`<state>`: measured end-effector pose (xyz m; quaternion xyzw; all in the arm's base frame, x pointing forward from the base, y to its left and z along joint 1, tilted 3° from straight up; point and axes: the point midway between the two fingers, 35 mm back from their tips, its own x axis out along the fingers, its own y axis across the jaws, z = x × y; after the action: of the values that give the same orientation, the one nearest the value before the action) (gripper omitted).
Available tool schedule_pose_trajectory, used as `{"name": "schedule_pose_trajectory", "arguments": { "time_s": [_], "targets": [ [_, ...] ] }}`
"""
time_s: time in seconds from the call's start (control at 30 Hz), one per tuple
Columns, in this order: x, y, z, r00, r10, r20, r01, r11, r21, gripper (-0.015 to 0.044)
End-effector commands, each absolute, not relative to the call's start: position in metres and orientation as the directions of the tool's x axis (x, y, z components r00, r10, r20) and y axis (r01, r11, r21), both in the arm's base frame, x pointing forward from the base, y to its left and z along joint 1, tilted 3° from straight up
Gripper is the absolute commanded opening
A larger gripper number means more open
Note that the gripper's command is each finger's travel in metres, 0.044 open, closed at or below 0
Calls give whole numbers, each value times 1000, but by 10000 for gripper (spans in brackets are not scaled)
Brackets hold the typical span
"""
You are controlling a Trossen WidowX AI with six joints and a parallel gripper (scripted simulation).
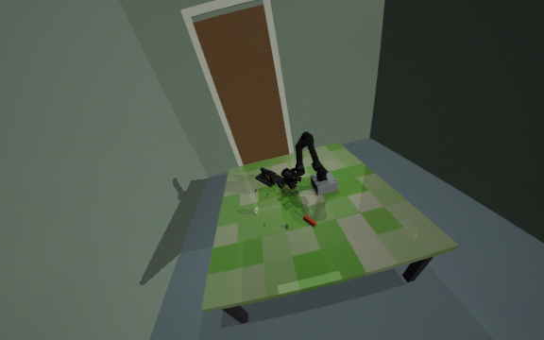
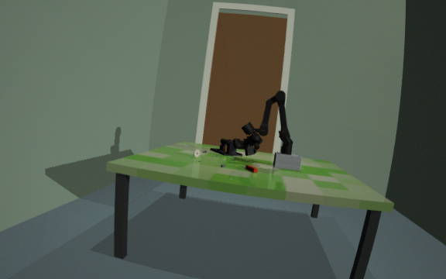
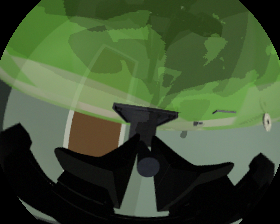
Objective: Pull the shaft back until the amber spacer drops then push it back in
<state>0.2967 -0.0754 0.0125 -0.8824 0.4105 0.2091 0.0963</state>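
The dark housing point(image 1: 264, 179) point(image 2: 223, 142) point(image 3: 145, 109) stands on its base near the far left of the table. The amber spacer can't be made out at the housing; whether it is on the shaft is too small to tell. My gripper point(image 3: 145, 137) is low in front of the housing, shut on the shaft. The shaft's round blue-grey end point(image 3: 148, 167) shows between the fingers in the wrist view. The rest of the shaft and any other spacers are hidden or too small to make out, and so is how deep the shaft sits.
A red-handled screwdriver point(image 1: 310, 220) point(image 2: 252, 168) lies on the table. A pale ring-like disc point(image 1: 256, 211) point(image 2: 198, 153) point(image 3: 267, 119) stands left of the arm. Several small dark parts lie nearby, one a dark nut-like piece point(image 1: 286, 227) point(image 2: 223, 166). The arm's grey base box point(image 1: 327, 185) point(image 2: 288, 162) is at the right.
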Motion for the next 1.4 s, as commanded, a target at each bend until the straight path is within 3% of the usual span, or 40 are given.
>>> {"name": "schedule_pose_trajectory", "arguments": {
  "time_s": [0.0, 1.37],
  "targets": [
    [297, -75, 13, 576, -684, -448, -765, -644, 2, 0],
    [305, -86, 14, 576, -685, -447, -766, -642, -3, 0]
  ]
}}
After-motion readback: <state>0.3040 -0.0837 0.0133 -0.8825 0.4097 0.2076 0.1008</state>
